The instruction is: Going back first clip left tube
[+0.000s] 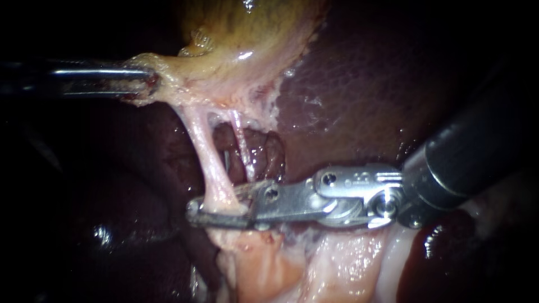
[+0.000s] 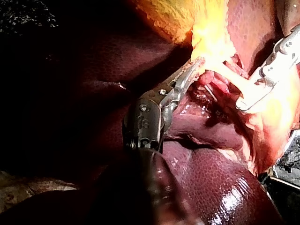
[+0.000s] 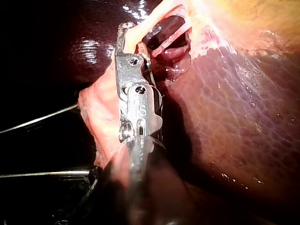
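The silver hinged right instrument [image 1: 195,212] has its jaws nipped on the pale pink left tube [image 1: 208,157], low down; pulling back unopened could tear it. Beyond, the slim left instrument [image 1: 152,82], jaws clamped, holds the yellow gallbladder [image 1: 252,33].

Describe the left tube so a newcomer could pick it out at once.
Find the yellowish gallbladder; from its neck two pale strands run down across a dark gap over the liver. The left tube is the thicker, pinker one that reaches the right instrument; the right tube beside it is thread-thin.
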